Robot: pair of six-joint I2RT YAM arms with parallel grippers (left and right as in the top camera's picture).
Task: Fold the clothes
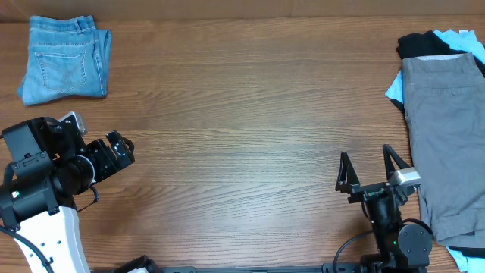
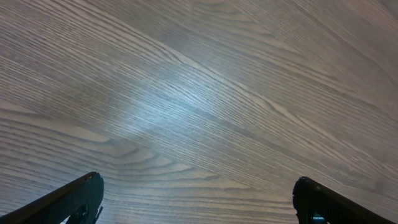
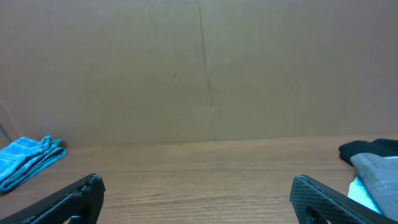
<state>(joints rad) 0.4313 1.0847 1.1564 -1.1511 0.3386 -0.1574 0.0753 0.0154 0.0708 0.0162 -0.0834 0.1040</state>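
The jeans [image 1: 64, 59] lie folded at ten o'clock (that garment looks finished). Both the left gripper [image 2: 196, 186] and right gripper [image 1: 364, 161] stand wide and empty; next likely comes reaching the grey shorts [image 1: 447, 129] at three o'clock.

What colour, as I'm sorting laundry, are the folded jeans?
Light blue; the jeans show best overhead.

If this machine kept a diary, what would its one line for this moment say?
jeans: folded, far-left corner | gray shorts: atop right-side pile | left gripper: open, empty | right gripper: open, empty
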